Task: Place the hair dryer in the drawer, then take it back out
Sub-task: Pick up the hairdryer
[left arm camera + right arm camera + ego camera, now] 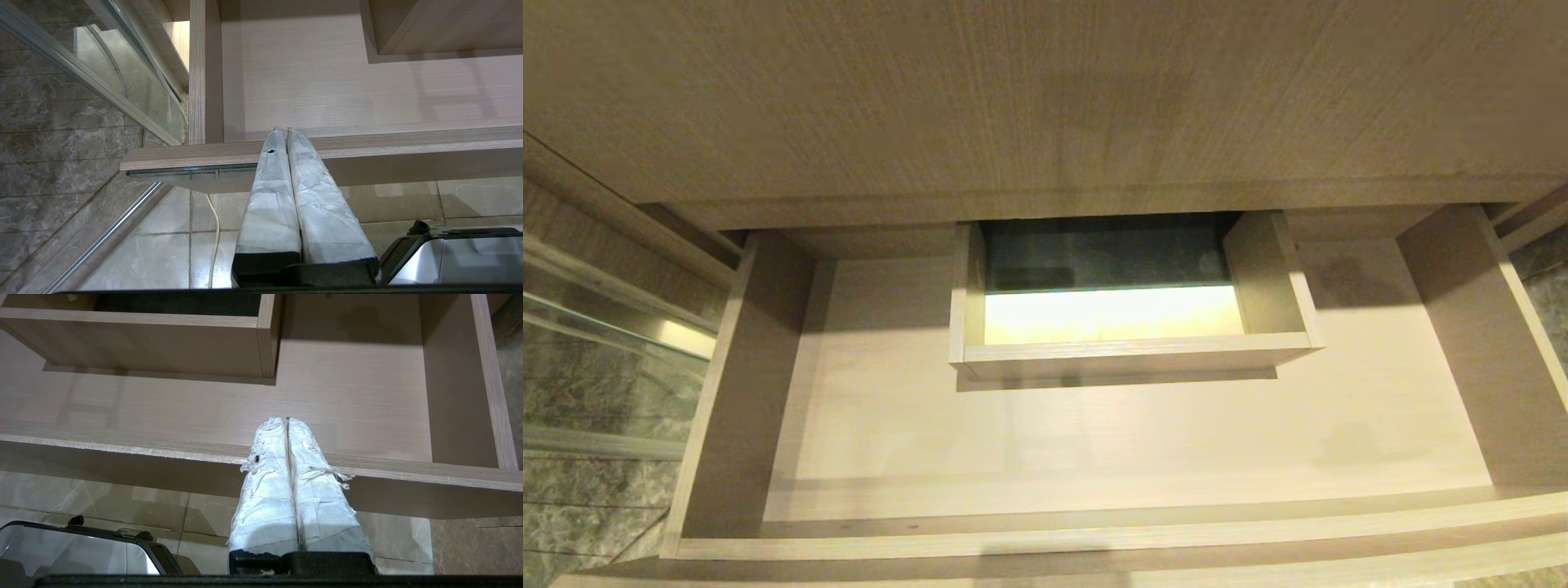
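The light-brown wood-grain drawer [1094, 535] stands pulled open below me, its floor bare, with a boxed rectangular cut-out [1131, 353] at the back middle. The hair dryer is out of view. Neither arm shows in the head view. My left gripper [282, 130] is shut, its white-wrapped fingers [269, 196] pressed together, and it points over the drawer's front rail [367, 147] near the left corner. My right gripper [287, 419] is shut too, holding nothing, and points over the front rail [122, 445] toward the drawer's right half.
The vanity's countertop [1045, 98] overhangs the drawer's back. A glass panel with a metal frame [81, 73] and marble wall stand to the left. A white cord [215, 228] hangs down to the tiled floor [102, 502]. The robot's dark glossy base [457, 257] sits below the arms.
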